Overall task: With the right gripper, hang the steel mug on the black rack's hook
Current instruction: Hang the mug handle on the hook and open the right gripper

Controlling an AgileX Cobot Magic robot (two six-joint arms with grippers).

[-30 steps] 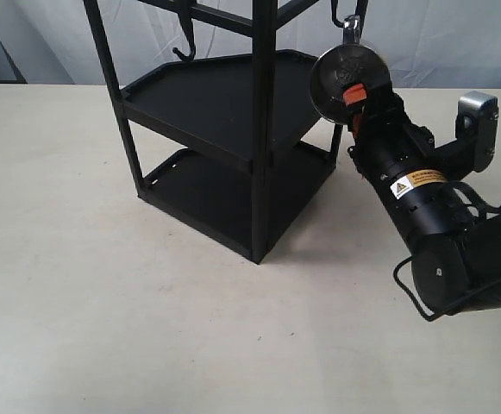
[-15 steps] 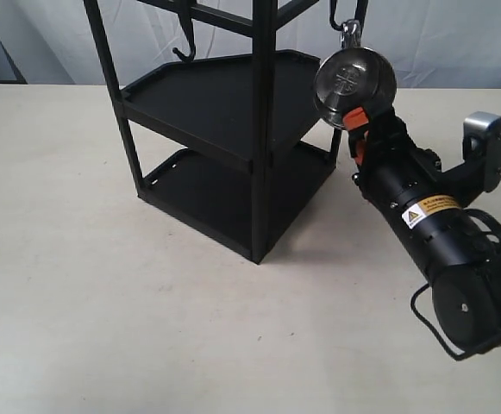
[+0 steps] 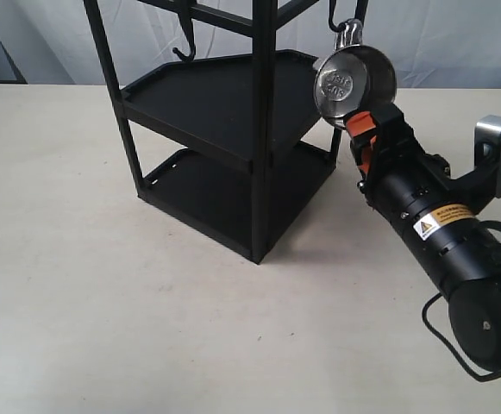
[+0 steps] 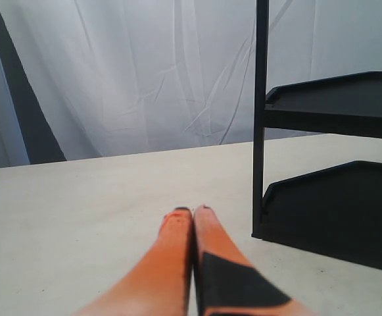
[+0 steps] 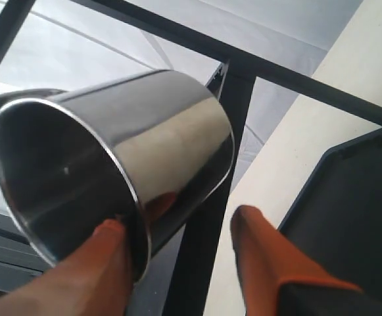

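Note:
The steel mug point(image 3: 353, 81) hangs by its looped handle from the hook point(image 3: 335, 21) on the black rack's point(image 3: 263, 129) right side, tilted with its stamped base facing the exterior camera. My right gripper point(image 3: 361, 131) sits just below the mug with its orange fingers spread. In the right wrist view the mug point(image 5: 144, 151) fills the left part of the frame. One finger of the right gripper point(image 5: 177, 220) lies at the mug's rim and the other stands well apart, with a rack post point(image 5: 207, 250) behind. The left gripper point(image 4: 192, 210) hovers low over the table, fingers pressed together.
The rack's two tray shelves point(image 3: 216, 99) stand to the left of the right arm. A second hook point(image 3: 185, 47) hangs from the rack's upper crossbar. In the left wrist view the rack post point(image 4: 260, 131) and shelves stand close by. White curtains back the beige table point(image 3: 103, 285).
The right arm has drawn back toward the lower right. The mug stays on the hook and has tilted, its base now turned more to the left.

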